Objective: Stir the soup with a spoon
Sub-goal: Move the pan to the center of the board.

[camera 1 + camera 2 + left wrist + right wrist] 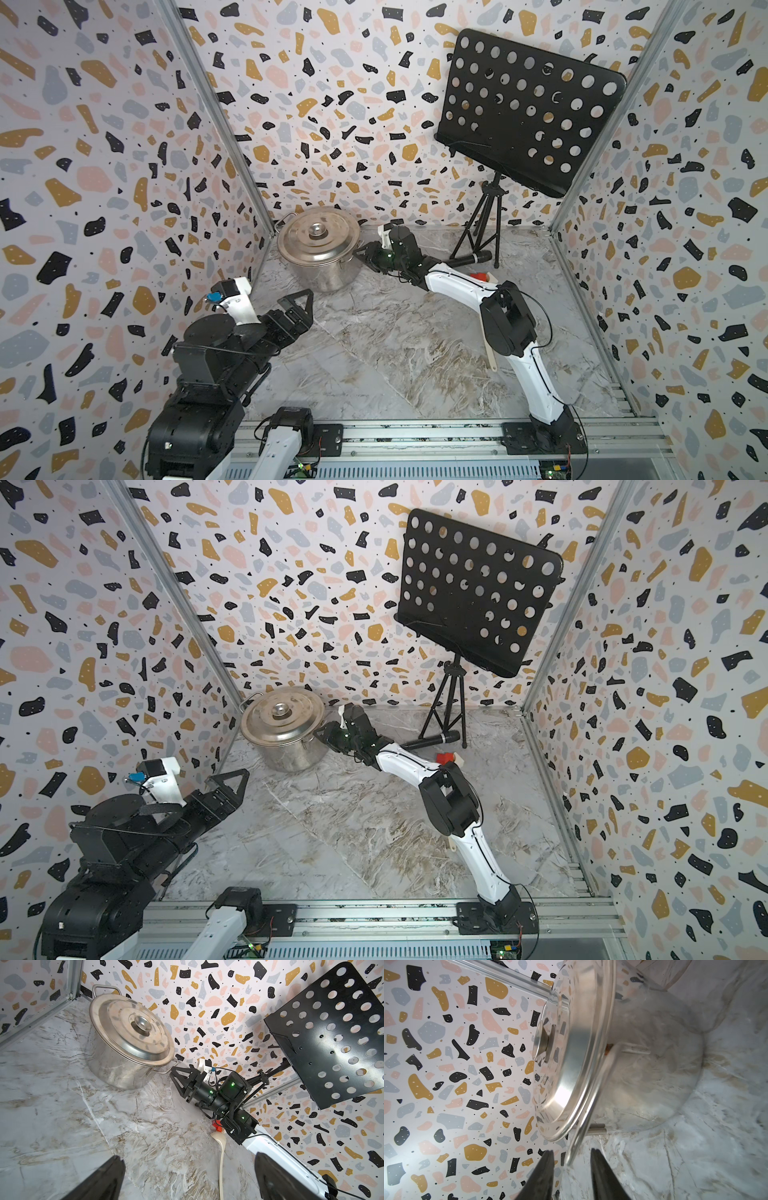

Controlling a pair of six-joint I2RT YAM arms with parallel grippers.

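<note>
Your spoon [221, 1159] is cream-white, with a rounded bowl and a long flat handle. It lies on the marble floor [374, 353], right of centre in both top views, mostly under the right arm. It is well apart from all the fingers: the left gripper [302, 301] gapes empty, and the right gripper [572, 1153] loosely straddles the pot [320, 249] handle.

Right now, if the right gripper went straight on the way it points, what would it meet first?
The side handle of the steel pot: in the right wrist view it sits between the open fingers of the right gripper. Just beyond is the pot's wall, though depth is unclear.
</note>
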